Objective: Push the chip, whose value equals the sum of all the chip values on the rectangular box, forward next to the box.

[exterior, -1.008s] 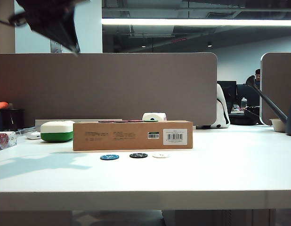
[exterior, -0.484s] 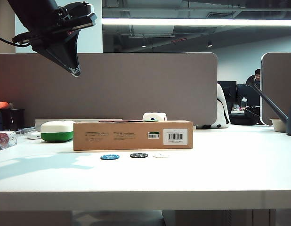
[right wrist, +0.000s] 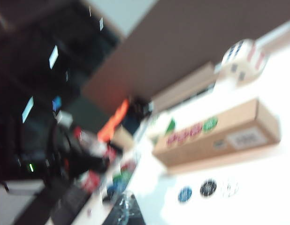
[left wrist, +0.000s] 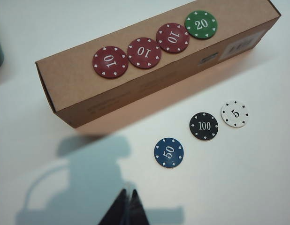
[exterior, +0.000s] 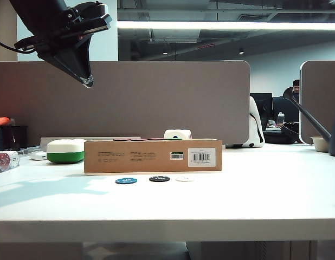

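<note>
The left end effector [exterior: 87, 81] hangs high above the bench [exterior: 254, 195], fingertips together, holding nothing. The blue 50 chip [left wrist: 169, 153] lies below it, toward two o'clock, near the cardboard box [left wrist: 74, 89]. The right end effector [right wrist: 122, 211] is blurred; it is closed, holding nothing.

The rectangular box [left wrist: 149, 65] is plain brown cardboard with a white barcode label and small dark print on its face, and on its top lie three dark red chips [left wrist: 144, 53] marked 10 and one green chip [left wrist: 201, 24] marked 20, all with small white edge marks. On the white table [left wrist: 257, 178] the chip [left wrist: 168, 153] is dark blue with a white 50, the black chip [left wrist: 203, 126] reads 100 in white, and the white chip [left wrist: 234, 114] bears a dark 5. The black left gripper [exterior: 87, 80] hangs high against a grey-brown partition [exterior: 156, 97], the right gripper [right wrist: 124, 213] is a dark blur, and a white-and-green case [exterior: 65, 151] sits beyond the box.
</note>
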Robot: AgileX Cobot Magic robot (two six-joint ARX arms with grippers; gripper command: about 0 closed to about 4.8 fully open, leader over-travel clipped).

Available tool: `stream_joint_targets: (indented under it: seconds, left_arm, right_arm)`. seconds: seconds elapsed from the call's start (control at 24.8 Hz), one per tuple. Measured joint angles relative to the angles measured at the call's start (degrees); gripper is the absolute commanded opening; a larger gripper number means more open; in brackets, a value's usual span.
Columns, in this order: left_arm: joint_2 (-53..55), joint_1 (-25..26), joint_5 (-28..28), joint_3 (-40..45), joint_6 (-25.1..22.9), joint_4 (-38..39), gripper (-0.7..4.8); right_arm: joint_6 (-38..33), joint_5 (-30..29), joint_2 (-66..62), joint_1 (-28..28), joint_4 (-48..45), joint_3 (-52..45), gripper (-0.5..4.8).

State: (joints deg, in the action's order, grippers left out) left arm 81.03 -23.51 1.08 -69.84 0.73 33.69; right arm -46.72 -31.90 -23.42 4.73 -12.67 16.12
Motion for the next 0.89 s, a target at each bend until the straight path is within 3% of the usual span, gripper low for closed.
stream_joint_targets:
  seconds: [0.12,0.32,0.4,0.73,0.89]
  left_arm:
    - [0.0,0.0,0.0,0.0,0.0,0.0,-0.05]
    - [0.0,0.0,0.2,0.0,0.0,0.0,-0.05]
    - [0.0,0.0,0.2,0.0,0.0,0.0,-0.05]
    - [0.0,0.0,0.2,0.0,0.0,-0.1,-0.05]
    - [0.0,0.0,0.2,0.0,0.0,0.0,-0.05]
  right_arm:
    - [12.0,1.8,-16.9,8.1,-1.1,7.2,-0.04]
    - [21.7,3.9,-41.4,19.9,-0.3,18.6,-0.04]
    - [28.8,3.9,-58.2,26.7,-0.4,28.2,-0.04]
    - [30.4,4.6,-78.8,32.7,3.4,41.6,-0.03]
    - [32.7,14.2,-84.7,37.2,10.3,47.7,-0.03]
